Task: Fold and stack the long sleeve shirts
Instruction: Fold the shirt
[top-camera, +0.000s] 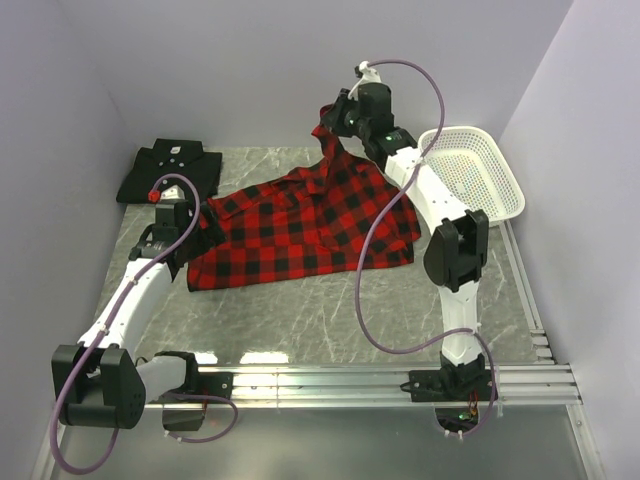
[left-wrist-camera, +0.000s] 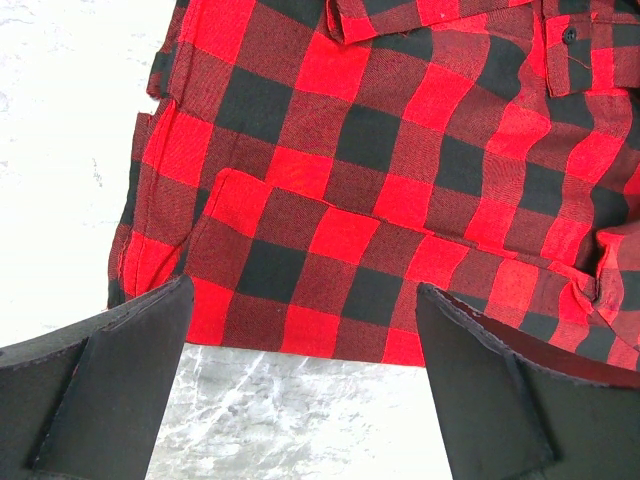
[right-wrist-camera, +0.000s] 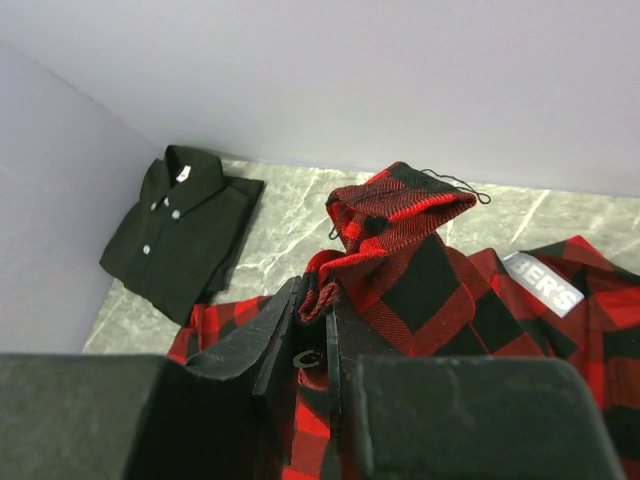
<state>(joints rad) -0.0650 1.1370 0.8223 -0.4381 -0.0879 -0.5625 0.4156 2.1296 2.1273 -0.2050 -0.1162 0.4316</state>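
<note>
Right gripper (top-camera: 331, 124), top view: raised at the far side of the table (top-camera: 330, 320), pinching 1 lifted end of the plaid shirt (top-camera: 310, 215), which otherwise lies spread mid-table; left gripper (top-camera: 188, 218) at the shirt's left edge; black shirt (top-camera: 170, 172) folded in the far left corner; white basket (top-camera: 480, 175) at far right. Left wrist view: jaws wide apart, plaid hem lying between the 2 fingers (left-wrist-camera: 120, 380), nothing held. Right wrist view: jaws clamped on a bunched plaid fold, white letters (right-wrist-camera: 545, 285) on the cloth beyond, black shirt lying flat, collar and buttons up.

Robot lab enclosure, plain lilac walls (top-camera: 250, 60), marbled tabletop (top-camera: 300, 320), aluminium mounting rails (top-camera: 350, 380)
</note>
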